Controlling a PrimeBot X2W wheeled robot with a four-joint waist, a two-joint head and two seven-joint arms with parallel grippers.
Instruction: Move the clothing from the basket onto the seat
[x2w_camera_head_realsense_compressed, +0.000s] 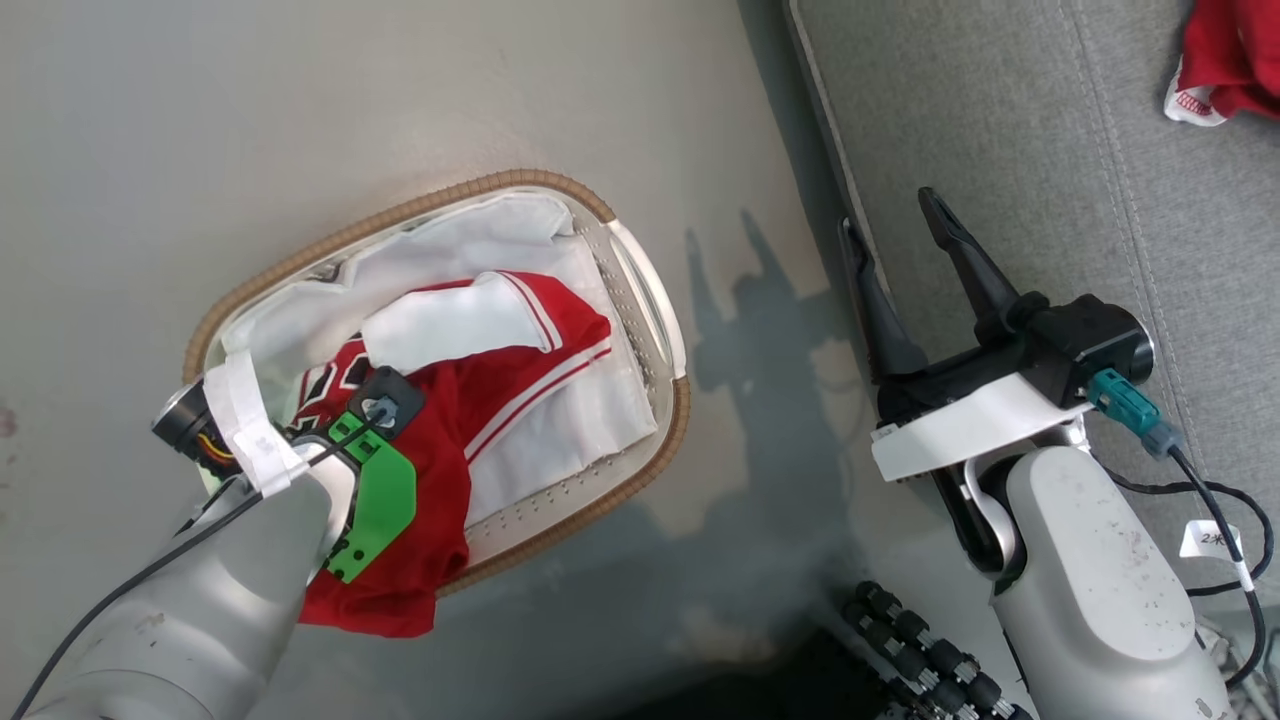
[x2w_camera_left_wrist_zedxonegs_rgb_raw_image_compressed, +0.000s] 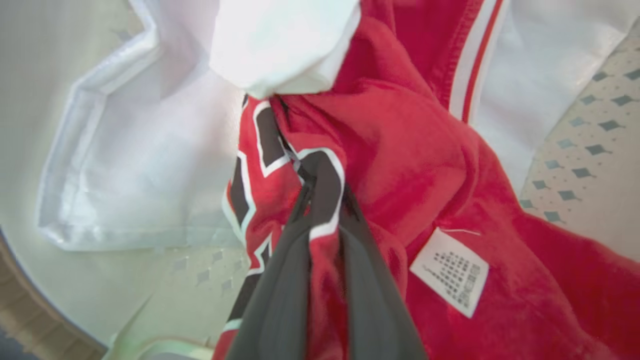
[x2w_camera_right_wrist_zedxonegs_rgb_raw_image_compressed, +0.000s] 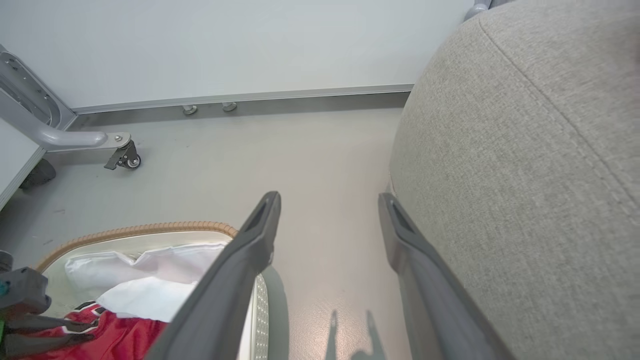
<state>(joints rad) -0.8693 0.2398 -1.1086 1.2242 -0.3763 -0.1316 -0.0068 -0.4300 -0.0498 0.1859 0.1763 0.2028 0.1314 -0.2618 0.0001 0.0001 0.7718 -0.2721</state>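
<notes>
As seen wrist-side, label (x2w_camera_left_wrist_zedxonegs_rgb_raw_image_compressed: 449, 272) on clothing (x2w_camera_left_wrist_zedxonegs_rgb_raw_image_compressed: 400, 150)

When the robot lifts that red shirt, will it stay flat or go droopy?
Probably droopy: the red shirt lies crumpled and bunches in the left gripper. It looks like light, thin cloth. Its draped end may drag over the basket rim.

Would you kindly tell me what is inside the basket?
Inside the basket, red clothing lies on the white liner, pinched by the left hand. Whatever lies beneath it is covered.
</notes>
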